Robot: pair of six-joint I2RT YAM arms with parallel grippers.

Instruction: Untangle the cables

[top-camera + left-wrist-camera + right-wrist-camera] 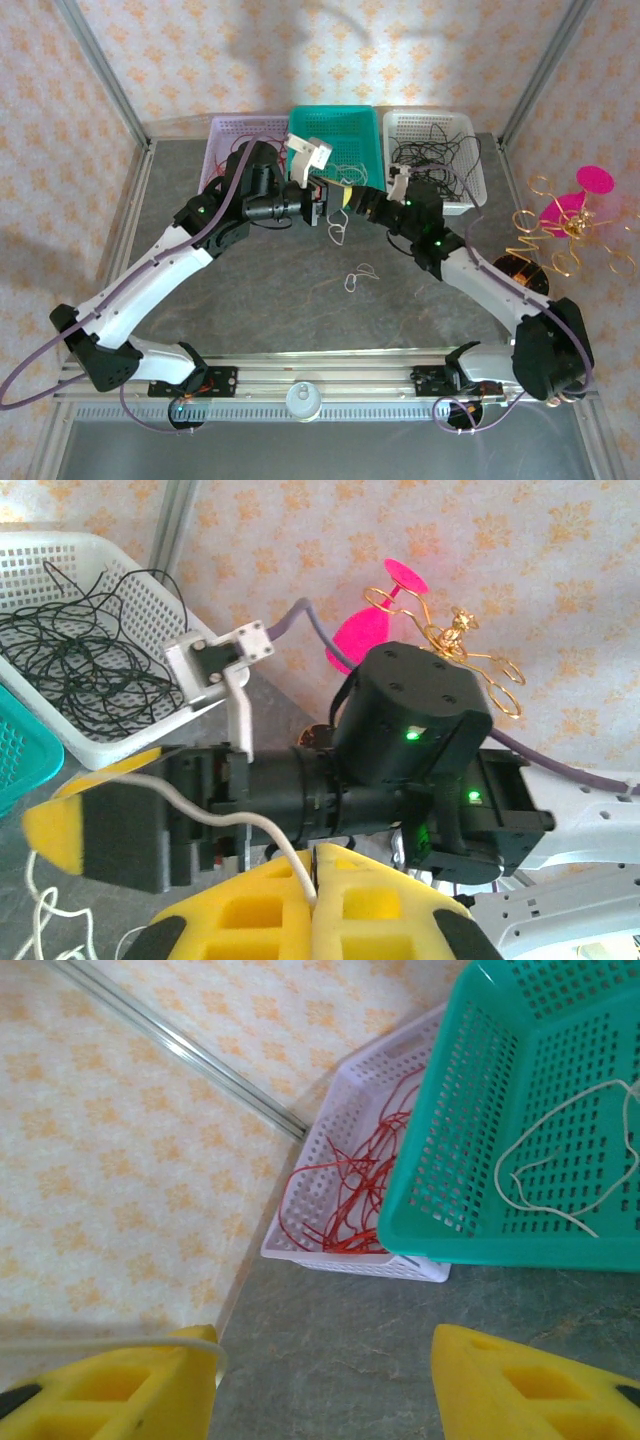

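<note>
Lavender basket (222, 126), teal basket (345, 124), white basket (430, 116), gold ornament (560, 228) (pink-topped), table (300, 312)

Seen from the right wrist, the teal basket (450, 1160) is running off the frame at twelve and three o'clock while covering the right side of the lilac basket (345, 1260). The yellow fingers (520, 1390) of the right gripper (325, 1345) are being cropped at six o'clock.

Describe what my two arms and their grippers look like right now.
The left arm and right arm have white shells with black joints, and a purple cable runs along each. Small green lights glow on the black wrist housings. The left gripper and right gripper both have yellow foam-like fingers with square recesses, black towards the base.
</note>
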